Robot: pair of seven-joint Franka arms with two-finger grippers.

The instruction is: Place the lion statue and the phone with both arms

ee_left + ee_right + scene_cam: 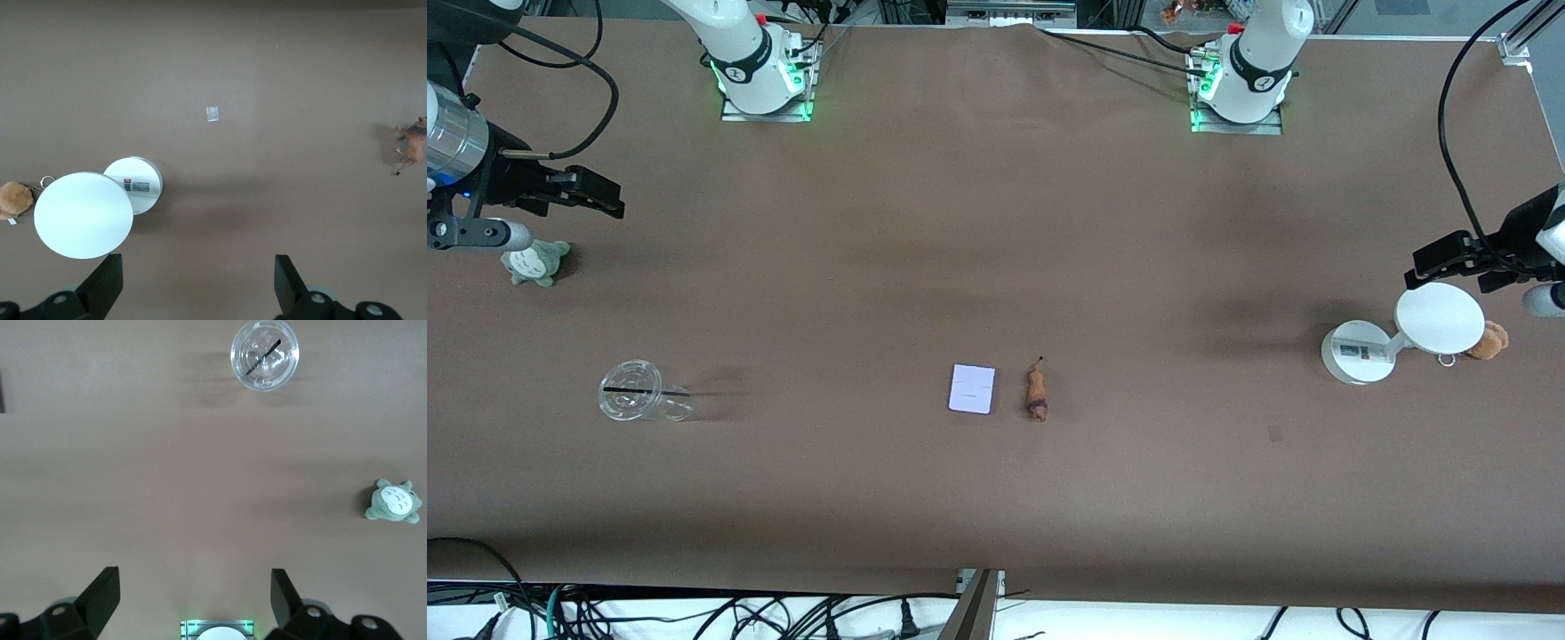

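Lion statue (1037, 392) lies lengthwise, mane end toward the front camera, beside phone (972, 388); both grippers gape empty.

Hidden and cut-off bits
Brown plush bear (1488, 340) sat partly hidden by the white round lamp (1439, 319); lion statue (413, 141) was clipped at the left wrist view's edge; phone (972, 388) marking too small to read.

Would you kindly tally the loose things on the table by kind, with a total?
Plush toys: 2, the grey-green plush toy and the brown plush bear
Figurines: 1, the lion statue
Phones: 1, the phone
Clear cups: 1, the clear plastic cup
White stands: 1, the white round stand
Total: 6
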